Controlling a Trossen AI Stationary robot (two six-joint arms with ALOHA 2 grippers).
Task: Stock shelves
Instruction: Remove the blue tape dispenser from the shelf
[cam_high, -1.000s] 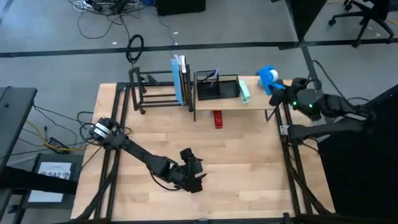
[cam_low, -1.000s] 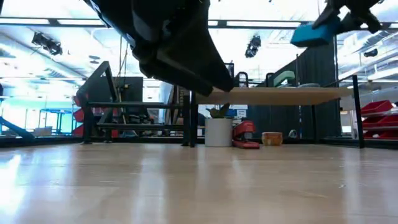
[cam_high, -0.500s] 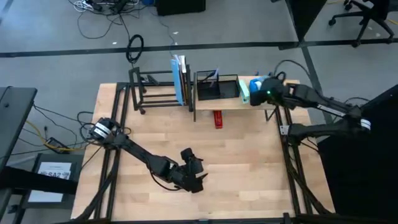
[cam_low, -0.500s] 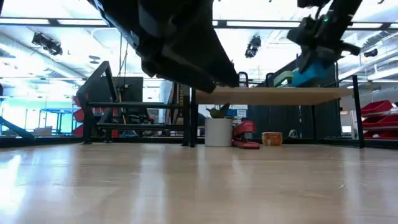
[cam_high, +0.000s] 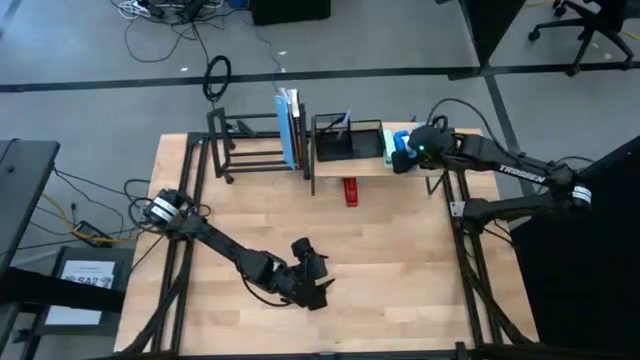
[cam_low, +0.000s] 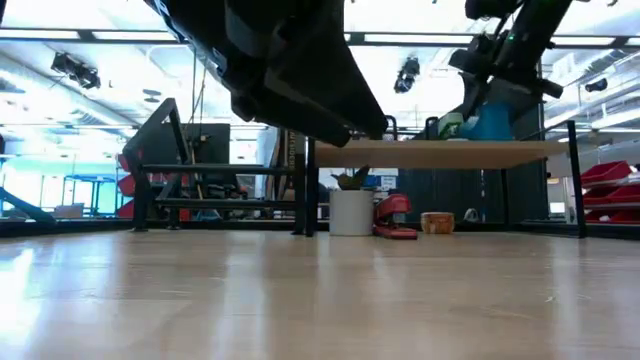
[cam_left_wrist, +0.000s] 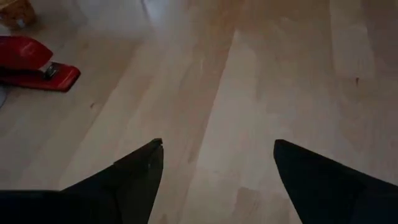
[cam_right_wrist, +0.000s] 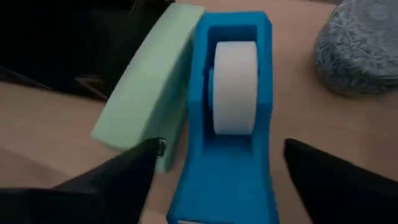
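High view: the right hand (cam_high: 403, 157) sits over the wood shelf (cam_high: 370, 163) at the table's (cam_high: 400, 260) far edge, by a blue dispenser (cam_high: 401, 140); the black rack (cam_high: 245, 145) stands left of it. The left hand (cam_high: 318, 290) waits over the near table.
Low view: the dispenser (cam_low: 490, 123) sits on the shelf top (cam_low: 440, 153).
Left wrist view: fingers (cam_left_wrist: 140, 174) spread wide, empty, a red stapler (cam_left_wrist: 34, 62) lying off to one side.
Right wrist view: fingers (cam_right_wrist: 134, 165) apart, flanking the dispenser (cam_right_wrist: 233, 124) beside a green block (cam_right_wrist: 149, 93); grip contact can't be told

black rack (cam_high: 245, 143) beside wood-topped shelf (cam_high: 375, 163).
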